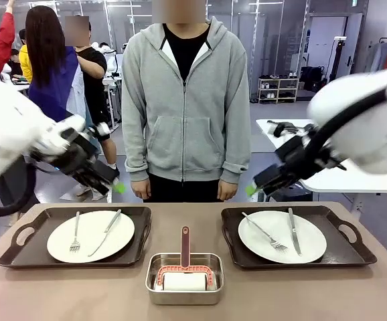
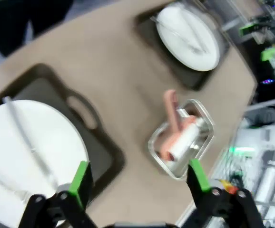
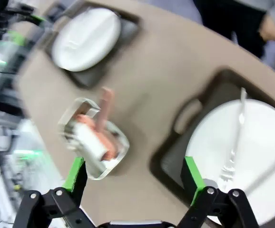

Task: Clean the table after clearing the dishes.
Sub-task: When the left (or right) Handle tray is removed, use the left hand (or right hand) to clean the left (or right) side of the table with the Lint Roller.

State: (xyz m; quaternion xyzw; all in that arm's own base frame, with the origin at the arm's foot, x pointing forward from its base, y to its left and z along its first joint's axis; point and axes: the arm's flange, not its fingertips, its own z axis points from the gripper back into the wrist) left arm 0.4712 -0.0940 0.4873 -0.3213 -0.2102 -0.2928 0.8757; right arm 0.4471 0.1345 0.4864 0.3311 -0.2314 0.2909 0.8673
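With the left gripper [image 1: 115, 186] and right gripper [image 1: 254, 188] hovering above the bench [image 1: 59, 294], fingers [image 2: 82, 178] spread wide and empty, the dishes [image 1: 90, 235] sit on their trays [image 1: 19, 253], where a tilted lift could send the loose forks [image 1: 75, 234] and knives [image 1: 292, 231] sliding off.

1. My left wrist view's lower left edge cut off a plate [image 2: 56, 137]; blur smeared its cutlery [image 2: 30, 142].
2. My right wrist view's right edge cropped another plate [image 3: 209, 152].
3. Blur hid what the pink-handled tool [image 3: 105, 108] was.
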